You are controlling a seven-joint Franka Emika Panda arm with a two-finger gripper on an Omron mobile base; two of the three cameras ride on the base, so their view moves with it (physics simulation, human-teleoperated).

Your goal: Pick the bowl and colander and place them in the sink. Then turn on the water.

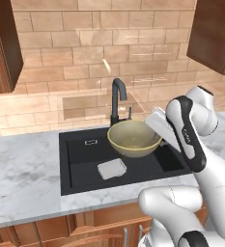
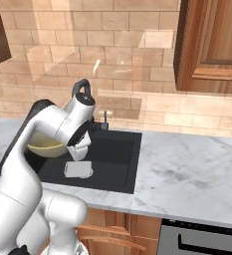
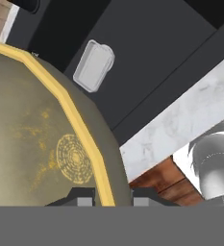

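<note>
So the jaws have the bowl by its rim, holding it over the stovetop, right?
Not the stovetop. The jaws do grip the bowl by its rim, but the left base view shows it held over the black sink, in front of the faucet. The hand view shows the sink floor below it.

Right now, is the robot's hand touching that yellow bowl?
Touching. In the hand view, the hand closes its two fingertips on the bowl at its golden rim.
</note>
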